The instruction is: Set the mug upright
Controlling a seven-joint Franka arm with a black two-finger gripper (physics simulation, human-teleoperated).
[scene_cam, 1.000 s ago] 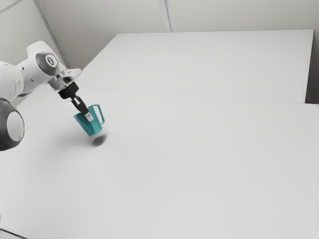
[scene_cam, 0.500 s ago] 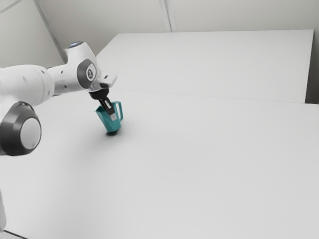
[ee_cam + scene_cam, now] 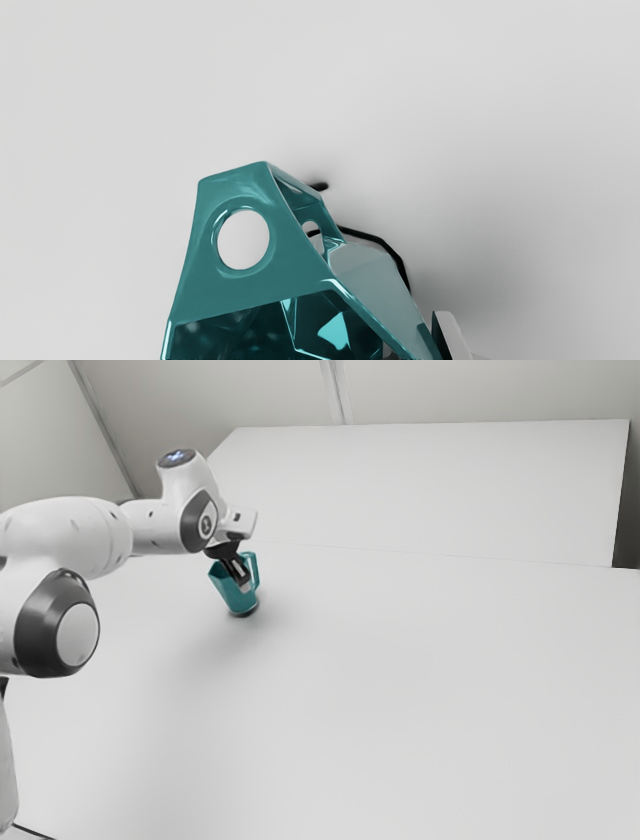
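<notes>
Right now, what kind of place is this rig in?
Probably a bare lab or test cell, rendered in simulation. Signs: a broad pale tabletop, plain light walls behind it, and a white robot arm reaching over to a teal mug.

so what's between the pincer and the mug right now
Nothing: there is no bare stretch between them. The exterior view shows the pincer closed on the mug, and the wrist view shows one fingertip against its side.
</notes>
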